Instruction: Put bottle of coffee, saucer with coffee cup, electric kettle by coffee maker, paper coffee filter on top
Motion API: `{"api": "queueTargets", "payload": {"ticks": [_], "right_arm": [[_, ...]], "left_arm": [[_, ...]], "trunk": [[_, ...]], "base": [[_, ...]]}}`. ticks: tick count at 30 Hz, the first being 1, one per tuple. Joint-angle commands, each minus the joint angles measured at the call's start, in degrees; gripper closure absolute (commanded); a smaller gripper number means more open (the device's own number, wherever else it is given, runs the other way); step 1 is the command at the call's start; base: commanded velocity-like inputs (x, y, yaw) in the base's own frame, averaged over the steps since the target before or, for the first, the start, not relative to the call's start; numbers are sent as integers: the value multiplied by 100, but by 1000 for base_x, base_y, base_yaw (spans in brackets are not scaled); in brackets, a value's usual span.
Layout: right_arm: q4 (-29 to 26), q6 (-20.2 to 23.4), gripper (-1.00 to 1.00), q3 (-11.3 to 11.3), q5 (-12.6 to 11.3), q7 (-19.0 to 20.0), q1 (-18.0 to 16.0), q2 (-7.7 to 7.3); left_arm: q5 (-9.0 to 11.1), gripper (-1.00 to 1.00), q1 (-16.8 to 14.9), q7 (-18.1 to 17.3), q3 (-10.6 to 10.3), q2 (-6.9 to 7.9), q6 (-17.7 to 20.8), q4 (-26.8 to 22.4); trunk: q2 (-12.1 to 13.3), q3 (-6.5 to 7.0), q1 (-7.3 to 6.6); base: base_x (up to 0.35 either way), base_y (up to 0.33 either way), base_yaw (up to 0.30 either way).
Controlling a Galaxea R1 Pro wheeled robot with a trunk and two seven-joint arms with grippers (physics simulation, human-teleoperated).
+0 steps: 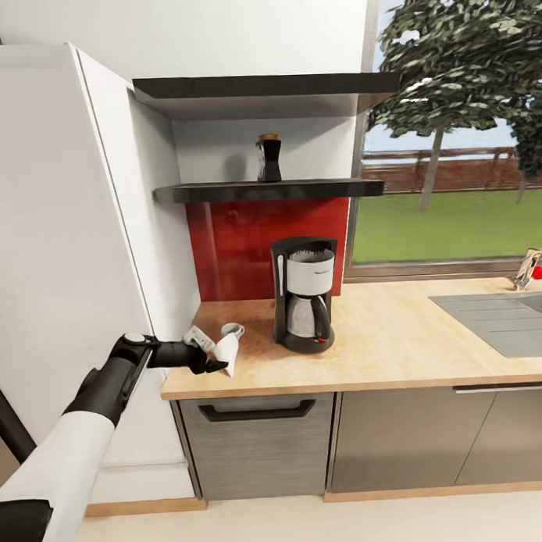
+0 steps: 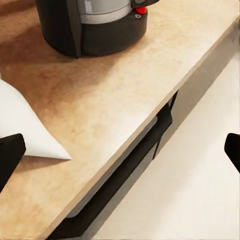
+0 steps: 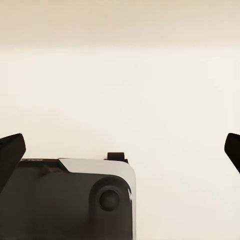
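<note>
Left arm reaches over the near left corner of the countertop (image 1: 398,337), beside a white paper filter.

The coffee maker (image 1: 305,295) stands at mid-counter against the red backsplash (image 1: 239,241), and the bottle of coffee (image 1: 269,158) sits on the shelf (image 1: 268,191) above it. The paper coffee filter (image 1: 228,354) lies at the counter's left front, a coffee cup (image 1: 232,330) just behind it. The left gripper (image 1: 214,359) hovers spread wide, one fingertip (image 2: 10,155) next to the filter, grasping nothing. The right gripper (image 3: 120,150) is likewise wide open and empty above pale floor (image 3: 150,90).
</note>
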Motion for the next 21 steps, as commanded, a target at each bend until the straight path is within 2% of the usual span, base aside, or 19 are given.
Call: {"api": "queueTargets", "payload": {"ticks": [1, 6, 12, 21], "right_arm": [[5, -19, -100, -1, 2, -3, -1, 0], [6, -19, -100, 0, 2, 1, -1, 0], [6, -19, -100, 2, 2, 2, -1, 0], [6, -19, -100, 9, 6, -1, -1, 0]], "left_arm": [[-154, -100, -24, -215, -6, 9, 83, -10], [-570, -100, -57, -626, -3, 37, 118, -18], [-666, -100, -62, -691, -3, 41, 156, -139], [-691, -100, -62, -698, -13, 16, 174, -214]], "trunk": [[-4, -3, 2], [-4, -3, 2], [-4, -3, 2], [-4, -3, 2]], "base": [[0, 0, 0], [0, 0, 0], [19, 0, 0], [214, 0, 0]]}}
